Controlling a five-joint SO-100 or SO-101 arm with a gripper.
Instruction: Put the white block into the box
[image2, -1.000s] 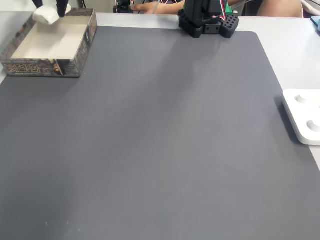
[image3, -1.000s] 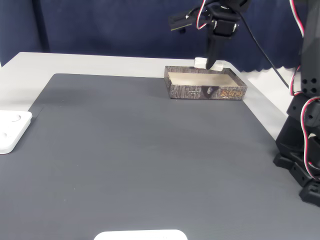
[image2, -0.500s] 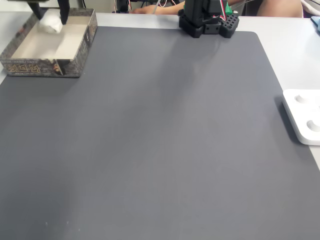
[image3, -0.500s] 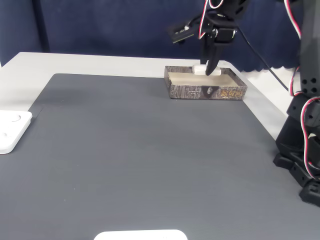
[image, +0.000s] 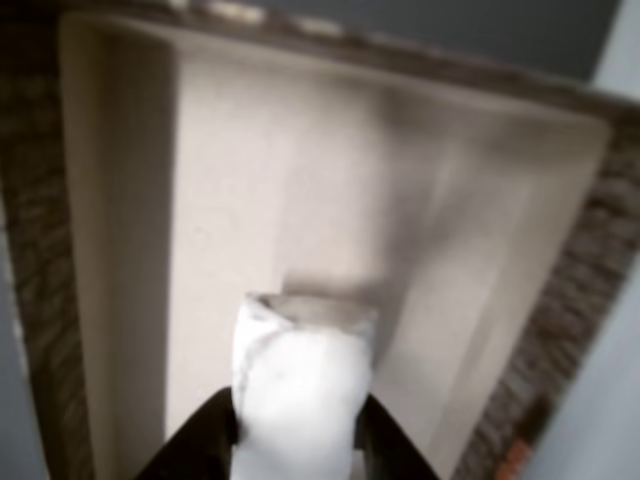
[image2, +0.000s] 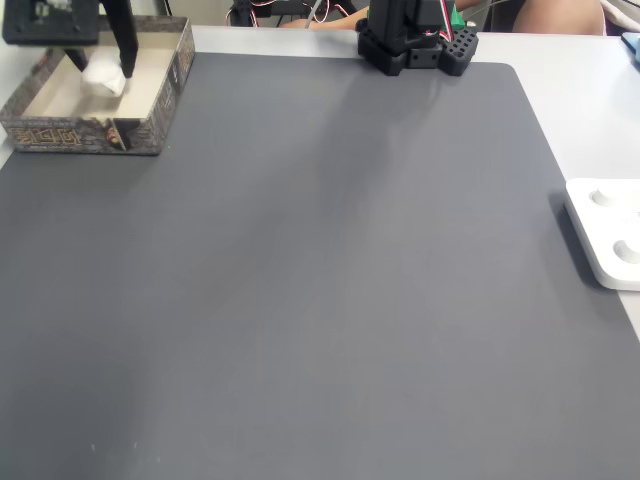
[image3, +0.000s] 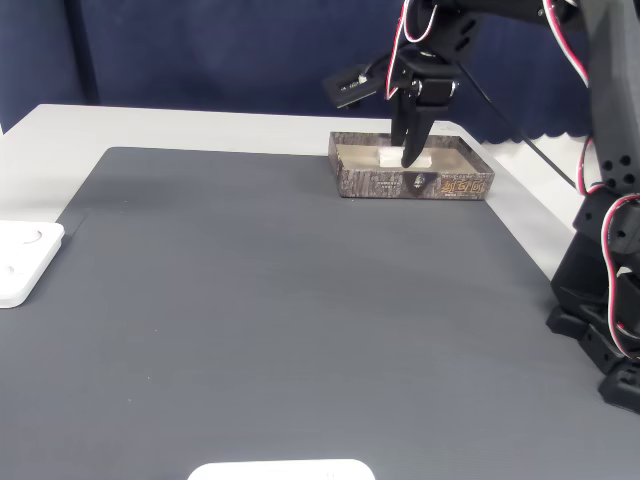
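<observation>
In the other view, closest in, the white block (image: 300, 400) sits pinched between the two dark fingers (image: 205, 440) of the gripper (image: 297, 448), which is closed just to the block's width. The block hangs over the pale floor of the box (image: 120, 260). Whether it already touches that floor cannot be told from here, since the picture is soft.

Judged from this, the task is nearly done: the block is inside the box's walls, and what is left is to let go and lift the arm clear.

In a fixed view from above, the gray mat (image2: 330, 260) fills the foreground, with a flat white device (image2: 606, 235) at its right edge. Farther back, at the top left, the box (image2: 150, 110) holds the block (image2: 103, 78) in its middle, with the gripper (image2: 103, 72) over it. This view places the block within the box — something the close view does too.

The other fixed view, from the side, shows the gripper (image3: 409, 155) reaching steeply down below the rim of the box (image3: 440, 184), with the block (image3: 393, 157) low inside. That gives the depth of the reach, though the fingers hide the grip itself.
</observation>
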